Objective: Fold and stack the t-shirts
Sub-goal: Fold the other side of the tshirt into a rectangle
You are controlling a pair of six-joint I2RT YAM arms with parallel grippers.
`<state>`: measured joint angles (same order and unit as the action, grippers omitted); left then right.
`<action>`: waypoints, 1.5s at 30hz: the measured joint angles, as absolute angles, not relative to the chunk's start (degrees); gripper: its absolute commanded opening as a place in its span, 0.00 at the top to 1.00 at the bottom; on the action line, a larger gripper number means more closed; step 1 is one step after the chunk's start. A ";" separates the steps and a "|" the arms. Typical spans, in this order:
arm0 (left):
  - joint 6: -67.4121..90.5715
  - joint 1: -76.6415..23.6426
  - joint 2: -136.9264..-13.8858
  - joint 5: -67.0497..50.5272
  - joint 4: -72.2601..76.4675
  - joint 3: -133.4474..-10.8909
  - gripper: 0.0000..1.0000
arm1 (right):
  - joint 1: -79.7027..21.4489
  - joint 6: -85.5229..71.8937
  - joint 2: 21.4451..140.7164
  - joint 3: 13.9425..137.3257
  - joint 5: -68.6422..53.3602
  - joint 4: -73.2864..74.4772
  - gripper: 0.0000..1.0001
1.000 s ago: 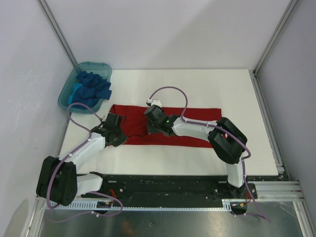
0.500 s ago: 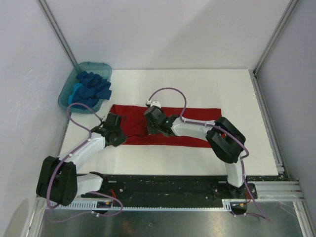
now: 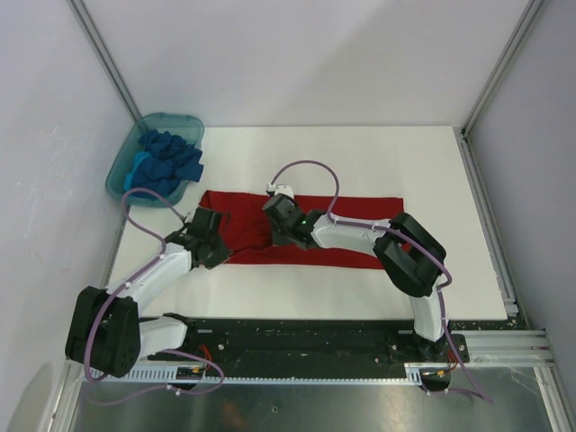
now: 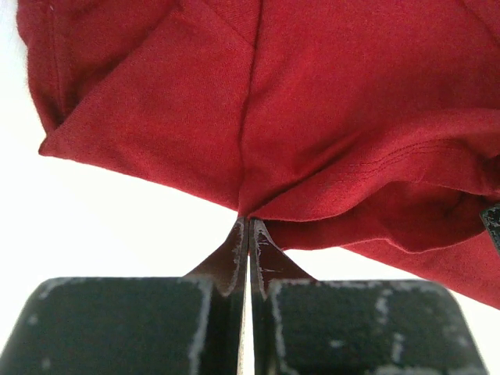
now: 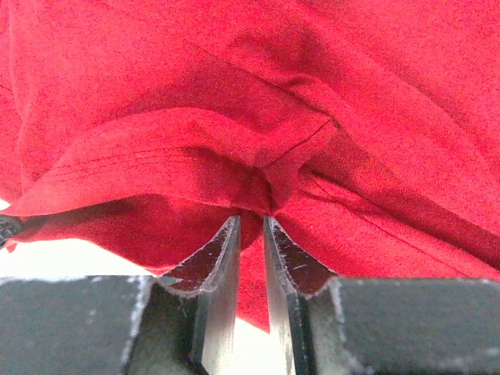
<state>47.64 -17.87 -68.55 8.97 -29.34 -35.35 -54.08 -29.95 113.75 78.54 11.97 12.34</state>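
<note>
A large red t-shirt [image 3: 351, 229] lies as a long band across the white table. My left gripper [image 3: 214, 236] is shut on the shirt's near-left edge; in the left wrist view [image 4: 248, 219] its jaws pinch the cloth [image 4: 328, 101] at the tips. My right gripper [image 3: 281, 227] is partly open at a bunched fold near the shirt's middle; in the right wrist view [image 5: 250, 219] red cloth [image 5: 195, 94] sits between the jaws. Royal blue and lighter blue t-shirts [image 3: 166, 160] lie crumpled in the tub at the back left.
A translucent teal plastic tub [image 3: 120, 171] stands at the table's back left corner. Grey walls and metal frame posts enclose the table [image 3: 360, 153]. The arm bases sit on a black rail [image 3: 297, 337] at the near edge.
The left gripper has hardly moved. The right gripper has hardly moved.
</note>
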 measured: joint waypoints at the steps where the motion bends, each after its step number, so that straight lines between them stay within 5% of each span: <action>1: 47.62 -17.87 -68.47 9.06 -29.34 -35.35 1.00 | -54.08 -29.95 113.75 78.54 12.23 12.45 0.77; 21: 47.64 -17.82 -67.55 10.68 -30.72 -34.46 1.00 | -54.08 -29.95 113.78 78.54 12.86 12.93 0.72; 24: 47.64 -17.80 -67.55 10.87 -30.72 -34.44 1.00 | -54.08 -29.98 113.78 78.54 12.86 12.97 0.77; 29: 47.62 -17.72 -67.55 11.00 -30.72 -34.44 1.00 | -54.26 -30.13 113.78 78.54 13.04 13.47 0.98; 45: 44.95 -17.72 -67.48 11.97 -30.85 -35.40 1.00 | -58.04 -35.16 108.77 71.09 18.11 16.51 1.00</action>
